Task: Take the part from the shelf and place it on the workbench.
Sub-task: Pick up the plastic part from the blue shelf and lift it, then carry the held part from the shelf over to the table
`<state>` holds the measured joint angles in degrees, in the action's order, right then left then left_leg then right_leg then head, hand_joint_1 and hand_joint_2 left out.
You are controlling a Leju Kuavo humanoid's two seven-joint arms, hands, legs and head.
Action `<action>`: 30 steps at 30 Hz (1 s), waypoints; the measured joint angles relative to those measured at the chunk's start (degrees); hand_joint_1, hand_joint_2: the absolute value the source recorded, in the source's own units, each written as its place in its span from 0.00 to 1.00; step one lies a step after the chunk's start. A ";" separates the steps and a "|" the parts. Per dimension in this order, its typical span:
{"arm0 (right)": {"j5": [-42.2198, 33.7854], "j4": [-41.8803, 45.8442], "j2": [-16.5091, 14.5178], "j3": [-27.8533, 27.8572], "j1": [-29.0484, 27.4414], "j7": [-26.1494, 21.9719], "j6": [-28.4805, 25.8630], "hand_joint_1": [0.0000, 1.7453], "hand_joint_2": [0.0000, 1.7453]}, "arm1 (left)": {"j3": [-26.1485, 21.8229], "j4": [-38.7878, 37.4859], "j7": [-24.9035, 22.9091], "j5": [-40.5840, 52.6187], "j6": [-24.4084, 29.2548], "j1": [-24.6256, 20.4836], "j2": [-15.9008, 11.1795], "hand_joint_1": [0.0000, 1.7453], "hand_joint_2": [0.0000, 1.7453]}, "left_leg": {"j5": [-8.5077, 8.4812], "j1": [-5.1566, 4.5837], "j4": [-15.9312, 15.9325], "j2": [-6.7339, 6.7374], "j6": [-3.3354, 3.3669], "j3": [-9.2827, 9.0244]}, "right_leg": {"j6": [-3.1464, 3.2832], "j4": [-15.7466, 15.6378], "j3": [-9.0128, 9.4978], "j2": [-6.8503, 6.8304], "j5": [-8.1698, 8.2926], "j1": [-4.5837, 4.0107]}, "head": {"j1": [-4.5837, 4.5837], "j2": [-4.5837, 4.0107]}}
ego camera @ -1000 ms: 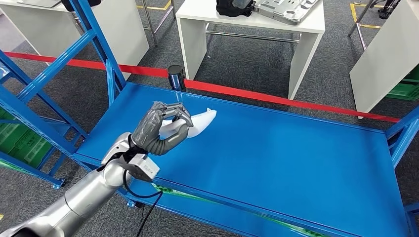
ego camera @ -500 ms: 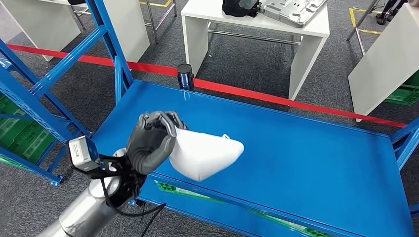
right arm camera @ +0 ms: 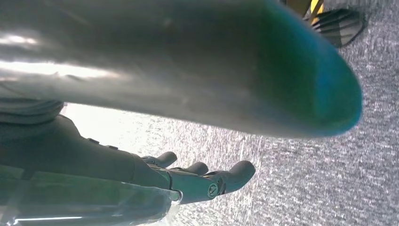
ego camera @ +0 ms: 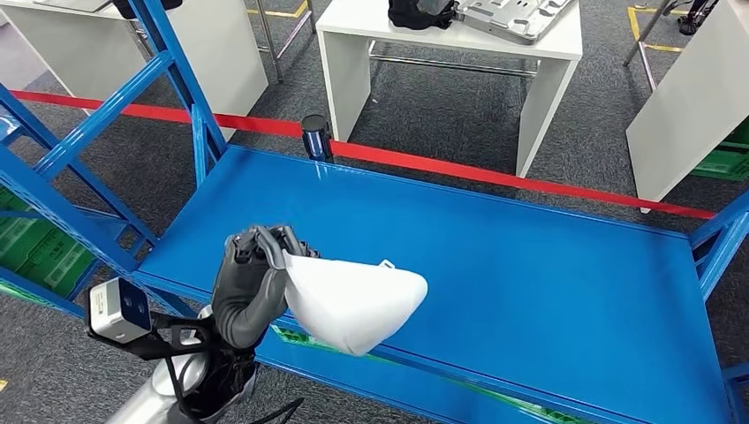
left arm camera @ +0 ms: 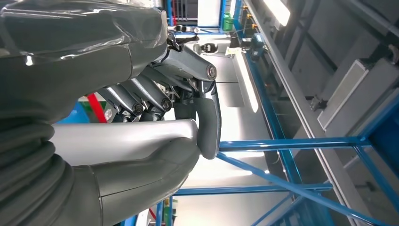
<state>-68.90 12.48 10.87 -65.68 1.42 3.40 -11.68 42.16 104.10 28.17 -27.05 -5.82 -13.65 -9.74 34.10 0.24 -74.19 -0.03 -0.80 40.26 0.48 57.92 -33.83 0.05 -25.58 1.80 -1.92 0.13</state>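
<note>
White part point(ego camera: 351, 300) gripped in left hand point(ego camera: 249, 284) above blue shelf point(ego camera: 530, 265), right hand point(right arm camera: 188, 181) empty, fingers apart

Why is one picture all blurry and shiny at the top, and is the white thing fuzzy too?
Right wrist view: a smooth grey-green shape sits too near the lens, blurred, with glare streaks. Head view: the white curved plastic part in the left hand looks sharp. Left wrist view: bright ceiling lights wash out the background.

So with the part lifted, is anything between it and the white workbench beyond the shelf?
The left robot hand holds the part at the shelf's near edge. Across the shelf, a red barrier tape on a dark post runs before the workbench.
</note>
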 joint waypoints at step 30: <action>-0.98 0.17 -1.19 -0.52 1.58 1.80 -0.39 0.00 0.00 | 1.99 2.22 3.87 11.54 4.07 1.72 -1.22 1.00 1.00 | -0.16 0.09 -0.01 0.05 -0.16 0.34 | 0.72 -0.04 0.97 0.02 -0.89 -0.33 | -0.01 0.00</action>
<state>-69.88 12.66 9.68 -66.20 2.99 5.20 -12.07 44.15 106.32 32.04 -15.52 -1.75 -11.93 -10.96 33.95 0.33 -74.21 0.01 -0.96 40.60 1.20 57.89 -32.86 0.07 -26.47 1.46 -1.93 0.13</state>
